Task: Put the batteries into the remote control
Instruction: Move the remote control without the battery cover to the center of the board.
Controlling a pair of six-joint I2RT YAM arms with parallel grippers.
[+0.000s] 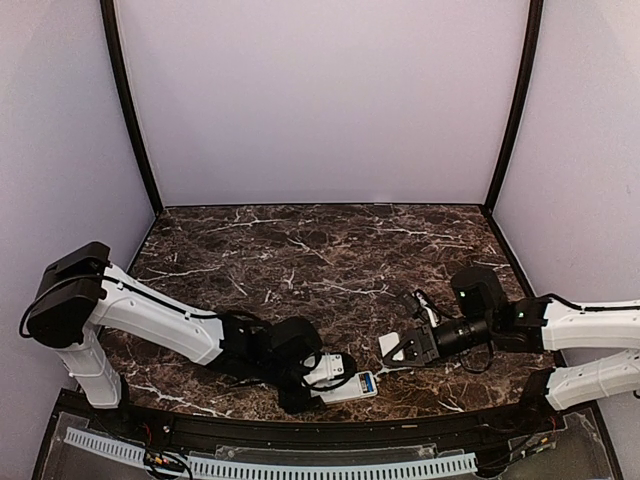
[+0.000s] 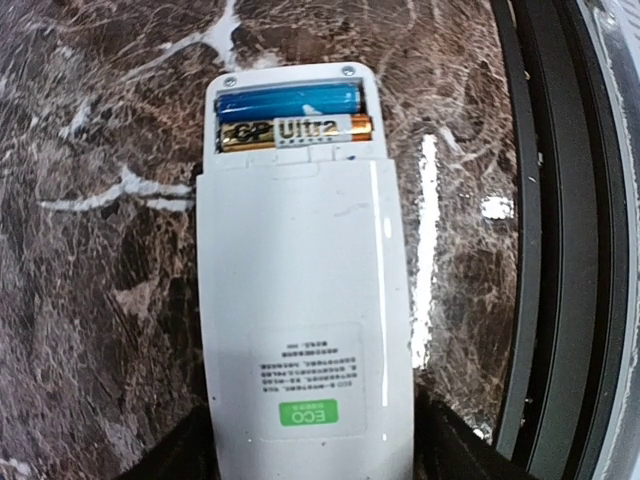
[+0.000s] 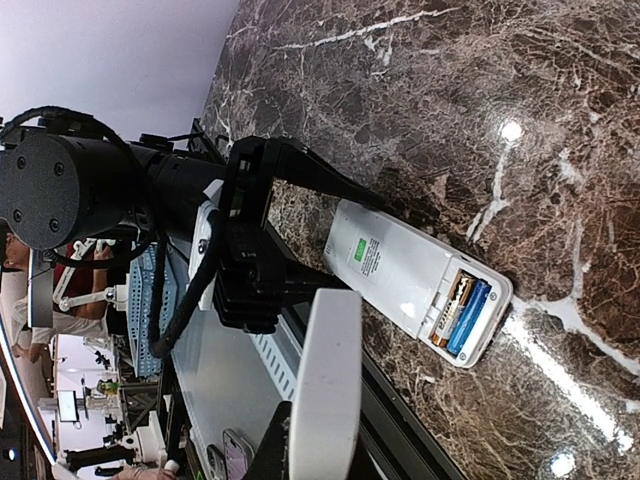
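Observation:
The white remote control (image 2: 300, 300) lies back up near the table's front edge (image 1: 350, 388), its green mark toward my left wrist. Its battery compartment is uncovered at the far end. Two batteries lie side by side in it, a blue one (image 2: 288, 102) and a gold one (image 2: 295, 131), which also show in the right wrist view (image 3: 470, 318). My left gripper (image 2: 315, 455) is open and straddles the remote's near end, its fingers (image 2: 455, 450) close beside both long edges. My right gripper (image 1: 408, 348) is shut on a flat white battery cover (image 3: 325, 380), held to the right of the remote.
The black rail of the table's front edge (image 2: 540, 250) runs right beside the remote. A white slotted cable duct (image 1: 270, 465) lies below it. The left arm's black wrist (image 3: 70, 185) is over the remote's near end. Dark marble stretches toward the back wall (image 1: 320, 250).

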